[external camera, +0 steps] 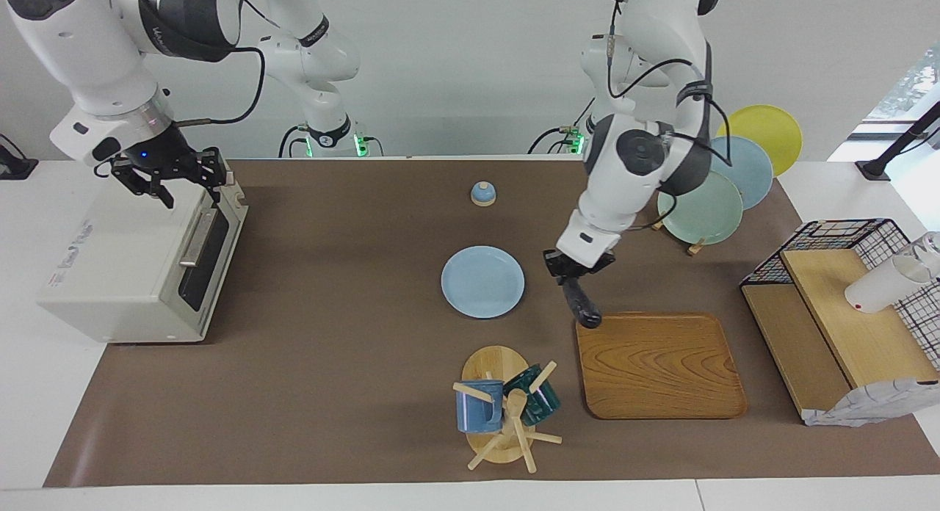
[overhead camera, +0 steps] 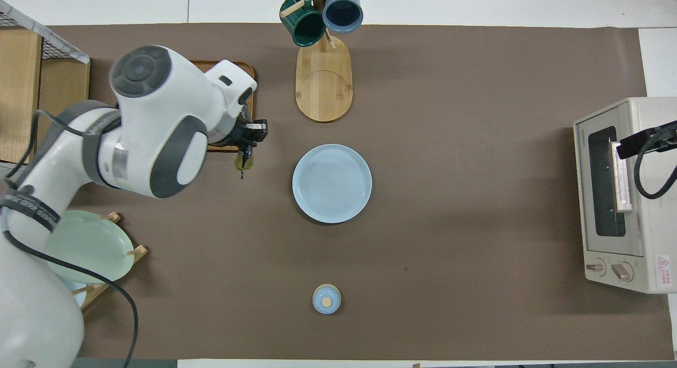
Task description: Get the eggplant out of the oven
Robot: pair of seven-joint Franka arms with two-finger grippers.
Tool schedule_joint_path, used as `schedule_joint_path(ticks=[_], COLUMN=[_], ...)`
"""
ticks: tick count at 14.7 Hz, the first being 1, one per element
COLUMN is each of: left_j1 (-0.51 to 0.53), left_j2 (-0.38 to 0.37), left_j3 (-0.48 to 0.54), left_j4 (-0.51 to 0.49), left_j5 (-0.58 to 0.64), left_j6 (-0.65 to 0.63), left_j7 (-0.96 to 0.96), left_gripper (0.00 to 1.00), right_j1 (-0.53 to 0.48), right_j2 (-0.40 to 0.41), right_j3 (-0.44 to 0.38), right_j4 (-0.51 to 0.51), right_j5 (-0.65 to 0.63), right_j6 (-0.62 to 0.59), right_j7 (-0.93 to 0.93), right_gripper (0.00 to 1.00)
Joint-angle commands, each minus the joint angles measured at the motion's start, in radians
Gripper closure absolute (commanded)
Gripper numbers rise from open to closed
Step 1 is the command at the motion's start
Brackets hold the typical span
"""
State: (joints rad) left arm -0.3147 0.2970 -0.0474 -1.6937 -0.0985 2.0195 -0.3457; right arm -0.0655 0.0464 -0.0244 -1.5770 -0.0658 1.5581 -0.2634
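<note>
The eggplant (external camera: 580, 302) is dark and slim and is held roughly level in my left gripper (external camera: 570, 280), which is shut around its middle. Its tip is just above the corner of the wooden tray (external camera: 661, 368) nearest the robots. In the overhead view only its greenish stem end (overhead camera: 243, 162) shows under the left gripper (overhead camera: 248, 146). The off-white oven (external camera: 110, 269) stands at the right arm's end of the table, its glass door (external camera: 202, 258) shut. My right gripper (external camera: 187, 188) is open over the oven's top front edge, above the bar handle (overhead camera: 620, 175).
A light blue plate (external camera: 482, 282) lies mid-table. A mug tree (external camera: 507, 408) with two mugs stands farther from the robots. A small blue knob-topped piece (external camera: 482, 194) sits near the robots. A plate rack (external camera: 709, 203) and a wire basket (external camera: 844, 313) stand at the left arm's end.
</note>
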Motion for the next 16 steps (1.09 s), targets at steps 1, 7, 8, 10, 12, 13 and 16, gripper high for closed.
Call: schedule_joint_path(ticks=[1, 7, 8, 10, 12, 13, 16], left_j1=[0.113, 0.207, 0.21, 0.229, 0.227, 0.232, 0.238], left_j2=[0.04, 0.249, 0.255, 0.255, 0.254, 0.251, 0.2], left_j3=[-0.012, -0.008, -0.008, -0.009, -0.009, -0.009, -0.011], left_j4=[0.031, 0.164, 0.158, 0.137, 0.146, 0.154, 0.157], left_j5=[0.0, 0.016, 0.026, 0.074, 0.072, 0.074, 0.057], left_j6=[-0.012, 0.089, 0.144, 0.156, 0.13, 0.102, 0.041], left_j7=[0.152, 0.266, 0.277, 0.31, 0.312, 0.314, 0.306], left_gripper=[1.0, 1.0, 1.0, 1.0, 0.0, 0.0, 0.0], right_j1=[0.056, 0.053, 0.043, 0.026, 0.027, 0.03, 0.032], right_j2=[-0.045, -0.1, -0.096, -0.097, -0.097, -0.097, -0.099], right_j3=[-0.009, -0.034, -0.034, -0.035, -0.035, -0.034, -0.034], right_j4=[-0.03, -0.109, -0.104, -0.106, -0.109, -0.109, -0.11], right_j5=[0.02, 0.033, 0.065, 0.072, 0.072, 0.072, 0.073], right_j6=[-0.035, 0.01, 0.017, 0.017, 0.014, 0.014, 0.011], right_j7=[0.085, 0.165, 0.165, 0.168, 0.168, 0.17, 0.168], right_gripper=[0.0, 0.0, 0.0, 0.0, 0.0, 0.0, 0.0])
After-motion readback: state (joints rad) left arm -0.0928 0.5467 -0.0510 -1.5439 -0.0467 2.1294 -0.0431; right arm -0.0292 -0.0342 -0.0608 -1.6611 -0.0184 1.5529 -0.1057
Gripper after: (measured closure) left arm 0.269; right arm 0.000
